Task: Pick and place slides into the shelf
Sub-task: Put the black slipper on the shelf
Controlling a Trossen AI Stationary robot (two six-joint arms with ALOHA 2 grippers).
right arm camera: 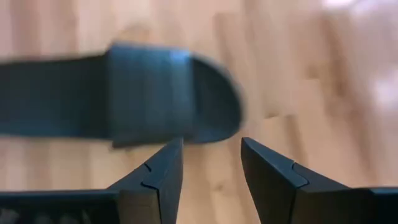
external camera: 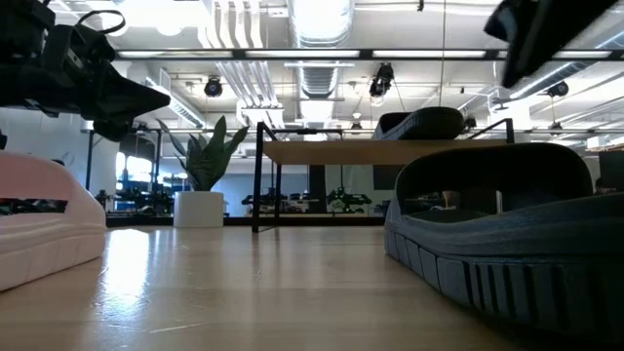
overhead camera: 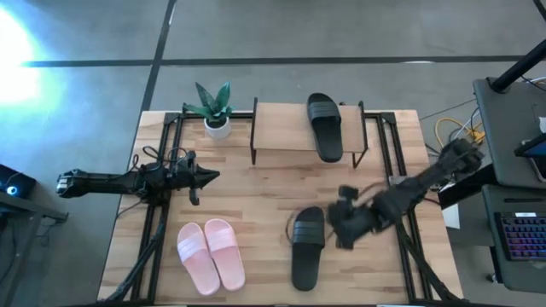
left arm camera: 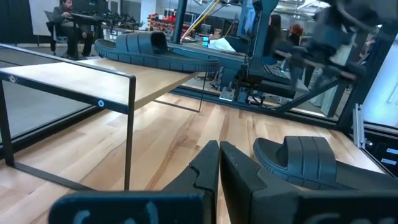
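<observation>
The table (overhead camera: 264, 205) is a butcher-block top of pale wooden strips with a smooth, slightly glossy finish. At its far edge stands the shelf (overhead camera: 281, 136), a low rack with a flat light wooden board on thin black metal legs. One black slide (overhead camera: 325, 126) lies on the right half of that board, a moulded rubbery sandal with a wide ribbed strap and a rounded open toe.

The second black slide (overhead camera: 308, 247) lies flat on the table near the front edge, right of centre, its thick sole grooved along the side in the low view. The two pink slides (overhead camera: 211, 253) sit side by side and touching at the front left, matte, pale and softly rounded.

The right gripper (overhead camera: 341, 228) hangs just beside the black slide on the table, at its strap end, above the wood. In the right wrist view its two dark, wedge-shaped fingers (right arm camera: 158, 171) are spread apart with nothing between them; that picture is blurred, so how near they are to the sandal is hard to judge.

The left gripper (overhead camera: 212, 176) is over the left side of the table, well apart from the pink pair, its pointed fingers pressed together and empty. A small potted plant (overhead camera: 216, 109) with stiff, spiky green leaves in a round white pot stands just left of the shelf.
</observation>
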